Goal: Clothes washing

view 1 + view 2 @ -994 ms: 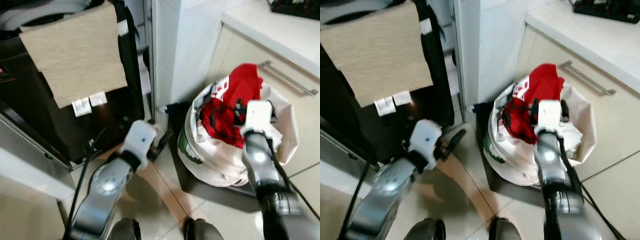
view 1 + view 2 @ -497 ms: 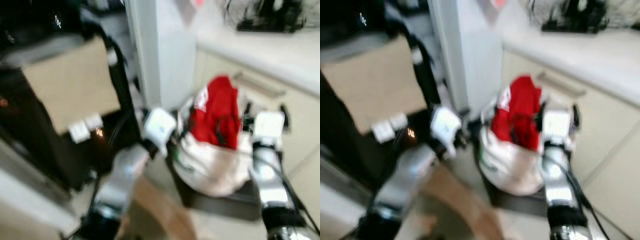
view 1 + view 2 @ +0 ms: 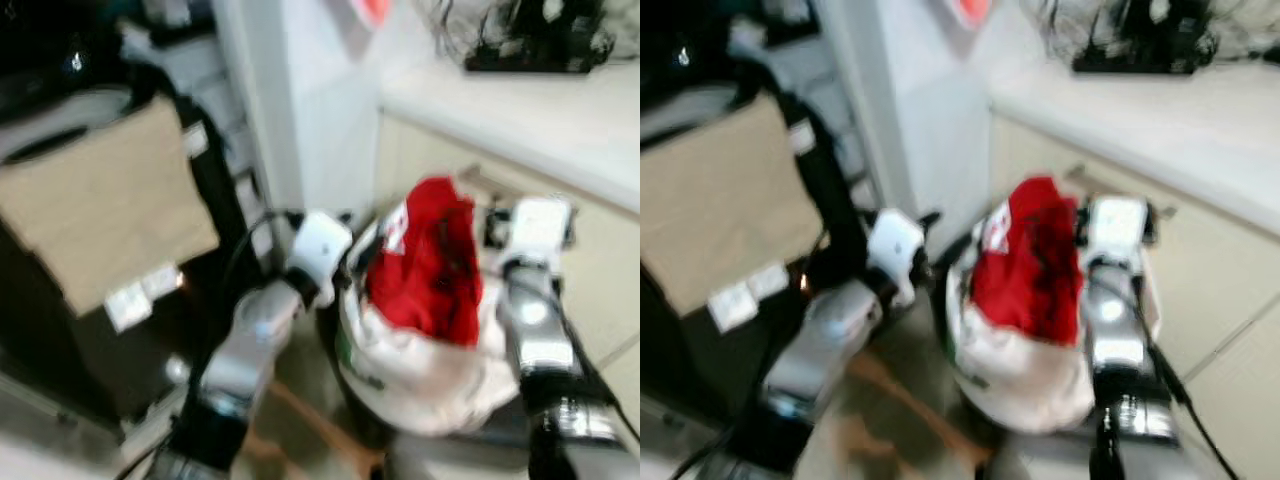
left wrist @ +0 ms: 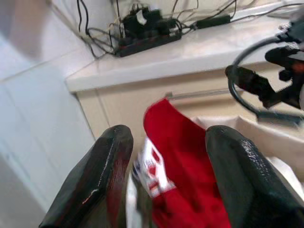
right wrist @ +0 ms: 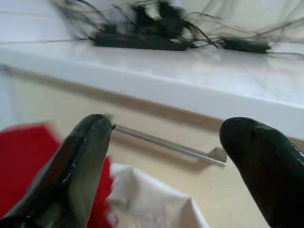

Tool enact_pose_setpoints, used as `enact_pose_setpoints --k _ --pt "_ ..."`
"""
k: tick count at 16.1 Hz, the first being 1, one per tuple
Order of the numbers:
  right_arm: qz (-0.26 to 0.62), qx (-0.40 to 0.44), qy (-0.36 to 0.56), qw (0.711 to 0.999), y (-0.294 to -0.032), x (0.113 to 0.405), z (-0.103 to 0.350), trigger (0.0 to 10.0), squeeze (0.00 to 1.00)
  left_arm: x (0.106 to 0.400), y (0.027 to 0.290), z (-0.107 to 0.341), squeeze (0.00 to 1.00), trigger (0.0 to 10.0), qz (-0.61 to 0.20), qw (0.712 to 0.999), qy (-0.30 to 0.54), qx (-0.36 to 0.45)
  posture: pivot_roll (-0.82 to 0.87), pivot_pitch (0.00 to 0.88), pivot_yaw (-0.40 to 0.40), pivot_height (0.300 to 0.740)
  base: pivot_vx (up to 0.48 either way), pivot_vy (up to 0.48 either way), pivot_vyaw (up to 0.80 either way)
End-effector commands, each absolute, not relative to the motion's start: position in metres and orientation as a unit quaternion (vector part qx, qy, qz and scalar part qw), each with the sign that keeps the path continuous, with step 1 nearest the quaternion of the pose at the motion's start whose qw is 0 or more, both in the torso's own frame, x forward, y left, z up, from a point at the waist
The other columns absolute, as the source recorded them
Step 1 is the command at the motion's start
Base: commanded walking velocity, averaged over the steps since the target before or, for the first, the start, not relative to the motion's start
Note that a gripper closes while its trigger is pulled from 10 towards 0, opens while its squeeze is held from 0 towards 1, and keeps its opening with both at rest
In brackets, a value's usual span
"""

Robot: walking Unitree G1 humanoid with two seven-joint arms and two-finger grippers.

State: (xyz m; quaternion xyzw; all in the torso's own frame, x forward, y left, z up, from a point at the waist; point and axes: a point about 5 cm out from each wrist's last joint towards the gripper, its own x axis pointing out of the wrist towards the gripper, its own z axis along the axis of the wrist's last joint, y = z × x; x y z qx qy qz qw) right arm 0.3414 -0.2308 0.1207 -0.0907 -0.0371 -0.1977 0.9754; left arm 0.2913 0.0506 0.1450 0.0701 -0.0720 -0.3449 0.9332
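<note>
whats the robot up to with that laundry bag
The robot stands over a white cloth laundry bag on the floor, stuffed with a red garment, beside a cream cabinet. Its left end effector and right end effector flank the bag, both open, holding nothing yet. The head views are blurred.

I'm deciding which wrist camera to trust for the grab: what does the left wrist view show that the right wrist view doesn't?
Left wrist view: the red garment upright between the open left gripper fingers, its white printed patch, a black cable loop.
Right wrist view: the open right gripper looking past the white laundry bag at the cabinet handle, red at one edge.
Both: the white countertop, the power strip.
</note>
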Motion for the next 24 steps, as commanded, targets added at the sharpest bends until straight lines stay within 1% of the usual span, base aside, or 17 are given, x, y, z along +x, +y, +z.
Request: enact_pose_setpoints --k 1,4,5,7,10,13,16,19,21,23,24 --pt "-0.190 -0.074 -0.042 0.978 -0.222 0.349 0.127 10.0 0.00 0.296 0.062 0.145 0.00 10.0 -0.325 0.940 -0.071 0.079 -0.15 0.000 0.056 0.724 0.255 0.000 0.00" --pt "-0.205 -0.050 -0.001 0.977 -0.234 0.362 0.129 10.0 0.00 0.296 0.067 0.145 0.00 10.0 -0.322 0.941 -0.073 0.072 -0.13 0.000 0.062 0.724 0.000 0.000 0.00" --pt "-0.211 -0.021 0.032 0.977 -0.238 0.366 0.125 10.0 0.00 0.293 0.069 0.145 0.00 10.0 -0.323 0.941 -0.070 0.074 -0.11 0.000 0.068 0.724 0.000 0.000 0.00" --pt "-0.207 0.007 0.084 0.975 -0.236 0.367 0.113 10.0 0.00 0.286 0.076 0.145 0.00 10.0 -0.328 0.939 -0.063 0.080 -0.07 0.000 0.078 0.724 0.000 0.000 0.00" --pt "-0.214 0.018 0.150 0.965 -0.236 0.358 0.088 10.0 0.00 0.275 0.096 0.144 0.00 10.0 -0.318 0.941 -0.049 0.102 0.01 0.055 0.081 0.724 0.000 0.000 0.00" --pt "-0.200 0.032 0.191 0.961 -0.228 0.352 0.073 10.0 0.00 0.266 0.111 0.147 0.00 10.0 -0.302 0.945 -0.039 0.119 0.07 0.077 0.070 0.724 0.000 0.000 0.00" --pt "-0.175 0.033 0.224 0.958 -0.218 0.347 0.060 10.0 0.00 0.258 0.117 0.151 0.00 10.0 -0.291 0.948 -0.035 0.121 0.10 0.104 0.061 0.724 0.000 0.000 0.00" --pt "-0.170 0.037 0.272 0.947 -0.217 0.334 0.040 10.0 0.00 0.247 0.119 0.150 0.00 10.0 -0.293 0.948 -0.019 0.122 0.11 0.139 0.071 0.724 0.000 0.000 0.00" --pt "-0.168 0.041 0.317 0.933 -0.216 0.319 0.022 10.0 0.00 0.231 0.126 0.151 0.00 10.0 -0.294 0.947 0.001 0.126 0.14 0.214 0.093 0.724 0.000 0.000 0.00" --pt "-0.176 0.049 0.335 0.924 -0.215 0.312 0.013 10.0 0.00 0.224 0.131 0.151 0.00 10.0 -0.292 0.947 0.015 0.129 0.15 0.241 0.100 0.724 0.000 0.000 0.00" --pt "-0.174 0.046 0.341 0.923 -0.214 0.310 0.011 8.3 0.00 0.222 0.131 0.150 0.00 10.0 -0.293 0.947 0.018 0.129 0.15 0.247 0.099 0.724 0.000 0.000 0.00"
